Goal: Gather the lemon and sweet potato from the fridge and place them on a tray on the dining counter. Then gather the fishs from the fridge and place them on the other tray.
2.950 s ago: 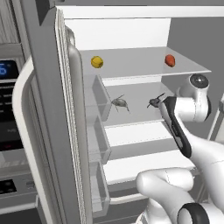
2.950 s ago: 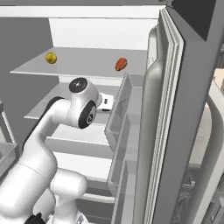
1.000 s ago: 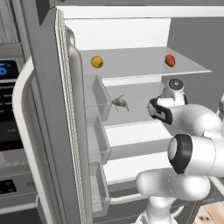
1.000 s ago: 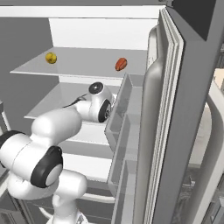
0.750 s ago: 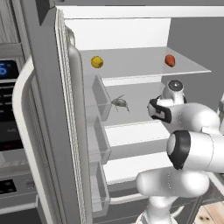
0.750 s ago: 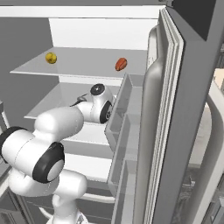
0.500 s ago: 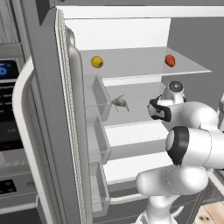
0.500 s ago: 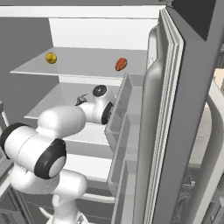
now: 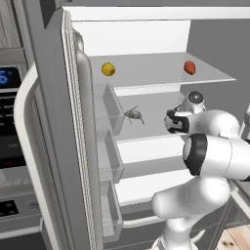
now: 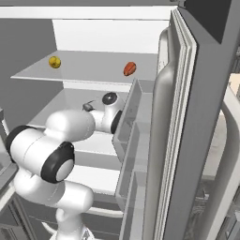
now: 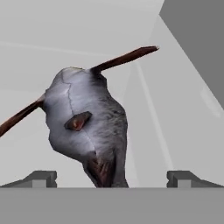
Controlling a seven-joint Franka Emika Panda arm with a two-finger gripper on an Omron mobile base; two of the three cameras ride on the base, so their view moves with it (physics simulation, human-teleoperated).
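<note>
the fingers (image 11: 112, 178) are held wide apart, with nothing between them yet, just short of a grey fish (image 11: 87, 124) on the fridge's (image 9: 53, 122) middle shelf (image 9: 146, 119). the lemon (image 9: 108, 69) and sweet potato (image 9: 189, 67) are seen on the shelf above, well apart. a slip is judged possible: the fish is rounded and finned, so closing off-centre could squeeze it out or push it further back.
</note>
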